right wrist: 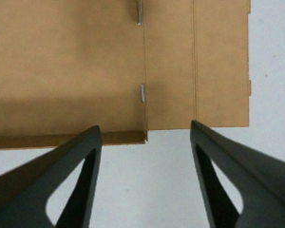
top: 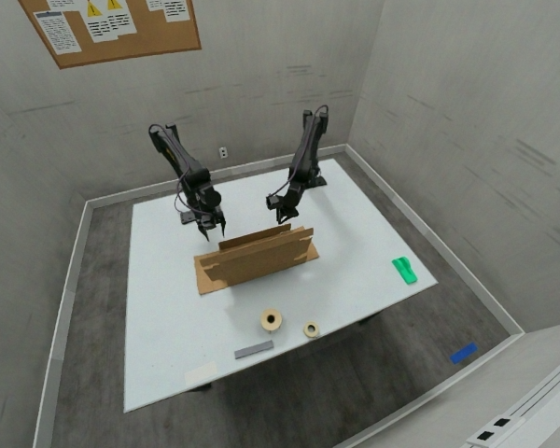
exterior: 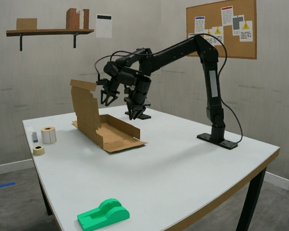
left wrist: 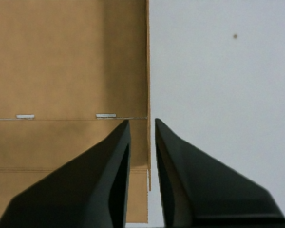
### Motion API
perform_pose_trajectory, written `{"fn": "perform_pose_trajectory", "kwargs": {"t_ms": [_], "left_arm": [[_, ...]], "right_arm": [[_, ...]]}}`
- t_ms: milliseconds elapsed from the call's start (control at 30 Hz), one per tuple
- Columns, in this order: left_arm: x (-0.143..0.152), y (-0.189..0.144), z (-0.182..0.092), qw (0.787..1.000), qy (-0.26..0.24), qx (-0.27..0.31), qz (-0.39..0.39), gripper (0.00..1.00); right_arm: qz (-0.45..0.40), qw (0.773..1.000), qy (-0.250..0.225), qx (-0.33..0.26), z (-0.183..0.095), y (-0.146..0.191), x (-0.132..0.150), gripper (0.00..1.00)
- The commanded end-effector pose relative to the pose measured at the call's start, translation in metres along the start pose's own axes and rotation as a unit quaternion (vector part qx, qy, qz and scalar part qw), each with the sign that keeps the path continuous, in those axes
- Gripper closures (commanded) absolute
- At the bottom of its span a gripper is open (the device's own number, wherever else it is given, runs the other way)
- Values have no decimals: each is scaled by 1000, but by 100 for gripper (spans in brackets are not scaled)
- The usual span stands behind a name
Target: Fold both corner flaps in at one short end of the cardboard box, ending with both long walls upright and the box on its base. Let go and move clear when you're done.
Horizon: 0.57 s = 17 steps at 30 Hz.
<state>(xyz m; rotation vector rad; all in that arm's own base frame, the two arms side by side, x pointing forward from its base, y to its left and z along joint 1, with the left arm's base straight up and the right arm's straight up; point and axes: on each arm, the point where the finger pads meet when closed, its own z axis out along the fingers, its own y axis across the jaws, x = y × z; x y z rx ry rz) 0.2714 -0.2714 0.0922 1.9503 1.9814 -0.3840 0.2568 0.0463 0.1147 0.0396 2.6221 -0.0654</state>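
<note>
Both released, the left gripper (top: 280,222) (exterior: 132,118) (left wrist: 142,127) and wider right gripper (top: 216,238) (exterior: 104,104) (right wrist: 144,130) hang near the box (top: 266,262) (exterior: 86,109) (left wrist: 52,57) (right wrist: 52,57), its base on the table (top: 357,308) (exterior: 164,159) (left wrist: 218,95) (right wrist: 147,190); springy cardboard could reopen a flap

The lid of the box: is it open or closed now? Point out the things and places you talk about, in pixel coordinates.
Open. The lid (top: 266,264) (exterior: 86,107) stands up along one long side, and the box floor (exterior: 114,131) (left wrist: 47,57) (right wrist: 47,57) is uncovered.
</note>
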Motion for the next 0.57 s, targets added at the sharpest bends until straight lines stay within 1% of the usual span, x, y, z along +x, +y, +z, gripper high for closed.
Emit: {"fn": "perform_pose_trajectory", "kwargs": {"t_ms": [0, 133, 200, 533], "left_arm": [[-5, -1, -2, 1000, -5, 3, 5, 83], [-5, -1, -2, 1000, -5, 3, 5, 83], [-5, -1, -2, 1000, -5, 3, 5, 83], [-5, -1, -2, 1000, -5, 3, 5, 83]], "right_arm": [[12, 999, -35, 9, -4, -3, -6, 40], [11, 999, -41, 6, -6, -3, -4, 40], [9, 999, -34, 4, -6, -2, 0, 40], [7, 999, -32, 5, -6, -2, -4, 40]]}}
